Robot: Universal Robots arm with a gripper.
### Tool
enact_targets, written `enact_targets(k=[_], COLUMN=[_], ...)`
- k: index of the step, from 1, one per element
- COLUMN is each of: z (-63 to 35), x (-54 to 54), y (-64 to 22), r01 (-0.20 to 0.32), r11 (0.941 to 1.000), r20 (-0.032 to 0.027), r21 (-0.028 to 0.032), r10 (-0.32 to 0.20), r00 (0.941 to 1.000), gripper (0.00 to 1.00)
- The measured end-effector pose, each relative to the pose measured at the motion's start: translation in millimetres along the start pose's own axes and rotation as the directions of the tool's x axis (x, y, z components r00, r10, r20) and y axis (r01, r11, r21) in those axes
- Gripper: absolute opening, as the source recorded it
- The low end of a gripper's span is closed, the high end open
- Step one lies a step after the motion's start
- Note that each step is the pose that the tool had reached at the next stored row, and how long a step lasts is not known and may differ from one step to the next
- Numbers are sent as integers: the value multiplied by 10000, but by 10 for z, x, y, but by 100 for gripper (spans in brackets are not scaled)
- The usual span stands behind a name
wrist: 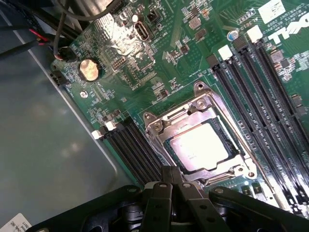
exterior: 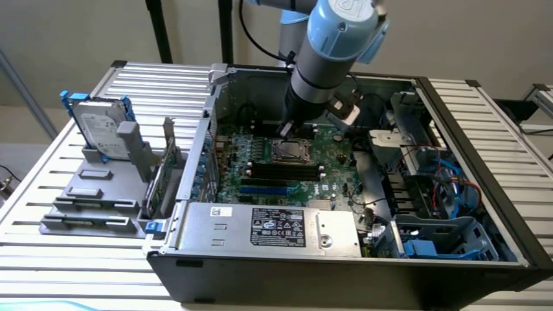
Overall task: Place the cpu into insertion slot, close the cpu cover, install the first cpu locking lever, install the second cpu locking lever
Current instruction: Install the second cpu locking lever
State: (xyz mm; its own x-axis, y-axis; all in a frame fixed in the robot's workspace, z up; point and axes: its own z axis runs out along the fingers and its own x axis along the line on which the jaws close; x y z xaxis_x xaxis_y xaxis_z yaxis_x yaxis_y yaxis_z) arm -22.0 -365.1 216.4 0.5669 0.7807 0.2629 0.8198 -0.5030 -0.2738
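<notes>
The cpu point(wrist: 199, 147), a pale shiny square chip, lies in the insertion slot point(wrist: 153, 129) in the middle of the green motherboard point(wrist: 145, 72). The silvery cpu cover point(wrist: 186, 115) lies flat around it, with the chip showing through its square opening. My gripper point(wrist: 171, 171) is shut with nothing between its fingers, and hovers just beside one edge of the socket. In the exterior view the gripper point(exterior: 285, 131) hangs inside the open computer case, right above the far edge of the insertion slot point(exterior: 291, 150).
Long black memory slots point(wrist: 270, 96) flank the socket on both sides. A grey labelled box point(exterior: 276, 227) sits at the case's front, with blue drive cages point(exterior: 441, 240) and cables on the exterior view's right. A hard drive point(exterior: 100, 129) stands outside on the slatted table.
</notes>
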Motion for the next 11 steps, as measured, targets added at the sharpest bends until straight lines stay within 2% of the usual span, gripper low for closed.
enact_targets(k=[6,11], z=[-75,-118], x=[-99,-180], y=[50,57], r01=[-2,-3], r11=[10000,10000], r20=[5,17], r21=[0,-9], r10=[2,3], r00=[10000,10000], gripper=[11,11])
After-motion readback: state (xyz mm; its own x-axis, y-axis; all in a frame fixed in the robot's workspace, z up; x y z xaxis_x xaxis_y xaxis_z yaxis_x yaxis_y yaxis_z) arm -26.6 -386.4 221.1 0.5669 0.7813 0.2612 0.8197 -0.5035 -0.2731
